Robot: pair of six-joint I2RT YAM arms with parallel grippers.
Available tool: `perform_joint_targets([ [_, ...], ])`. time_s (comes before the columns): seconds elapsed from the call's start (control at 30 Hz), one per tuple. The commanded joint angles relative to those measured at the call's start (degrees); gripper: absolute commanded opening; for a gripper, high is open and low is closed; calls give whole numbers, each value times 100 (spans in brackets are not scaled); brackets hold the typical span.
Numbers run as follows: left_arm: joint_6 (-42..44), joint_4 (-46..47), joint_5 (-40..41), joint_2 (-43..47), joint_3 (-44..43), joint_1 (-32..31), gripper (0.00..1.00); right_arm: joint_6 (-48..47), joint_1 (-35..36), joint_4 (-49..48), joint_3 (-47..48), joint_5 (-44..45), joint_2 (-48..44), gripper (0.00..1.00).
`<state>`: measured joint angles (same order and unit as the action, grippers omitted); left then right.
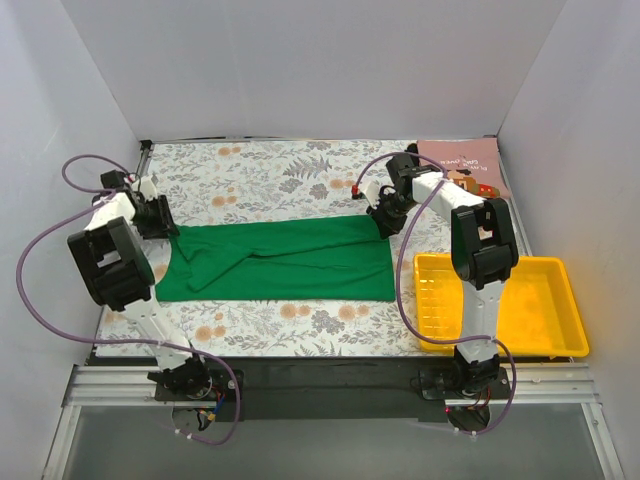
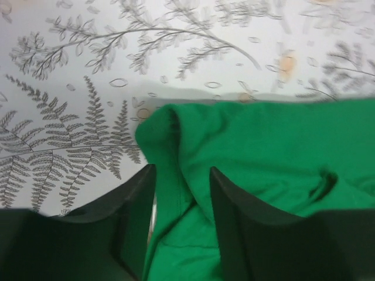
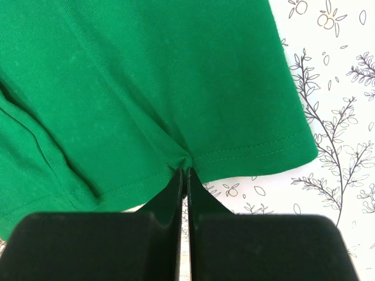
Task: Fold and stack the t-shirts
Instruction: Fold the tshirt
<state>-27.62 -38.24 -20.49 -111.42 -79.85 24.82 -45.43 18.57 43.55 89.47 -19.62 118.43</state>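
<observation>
**Top external view: green t-shirt spread flat, an end effector at each far corner**

The left end effector (image 1: 160,222) sits at the far left corner of the green t-shirt (image 1: 275,258). In the left wrist view, the left end effector (image 2: 181,216) has its fingers (image 2: 137,222) a narrow way apart. A bunched fold of the green t-shirt (image 2: 263,146) runs between them. A thin sliver of the surface (image 2: 88,58) shows between the left finger and the cloth, so the cloth is straddled rather than clearly pinched. The corner of the shirt just beyond the fingertips is rolled over and casts a shadow on the fern print.

The green t-shirt lies as a wide band across the middle of the floral surface (image 1: 260,170), with creases towards its left end and a smoother right half.

The right end effector (image 1: 385,222) is at the far right corner of the green t-shirt. In the right wrist view, the right end effector (image 3: 186,171) has its fingers pressed together. They pinch the stitched hem of the green t-shirt (image 3: 152,76), and the cloth puckers into the grip. The patterned surface (image 3: 340,88) shows to the right of the shirt.

Beyond the green t-shirt's right end, in the far corner, lies a pink book (image 1: 465,165) with a brown print. A yellow tray (image 1: 520,310) sits just to the right of the green t-shirt, apart from it.
</observation>
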Motion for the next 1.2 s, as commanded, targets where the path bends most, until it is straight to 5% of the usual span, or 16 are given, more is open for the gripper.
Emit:
perform_joint_targets([
  [0.0,914,-262,-823,1015,-163,23,43,-36,33,101,220,-16,-48,1],
  [0.13,1653,-1183,-1352,1394,-40,-389,45,-27,24,119,238,-7,-57,1],
  [0.4,1786,-1177,-1115,1247,401,-1522,50,-10,33,154,290,28,-22,1],
  [0.47,1734,-1168,-1028,1114,304,-1620,56,-18,24,180,308,54,-4,1],
  [0.97,1856,-940,-377,621,515,-2112,56,-54,42,312,387,98,145,1],
  [1.17,1865,-861,-298,454,576,-2244,46,-97,50,365,361,151,180,1],
])
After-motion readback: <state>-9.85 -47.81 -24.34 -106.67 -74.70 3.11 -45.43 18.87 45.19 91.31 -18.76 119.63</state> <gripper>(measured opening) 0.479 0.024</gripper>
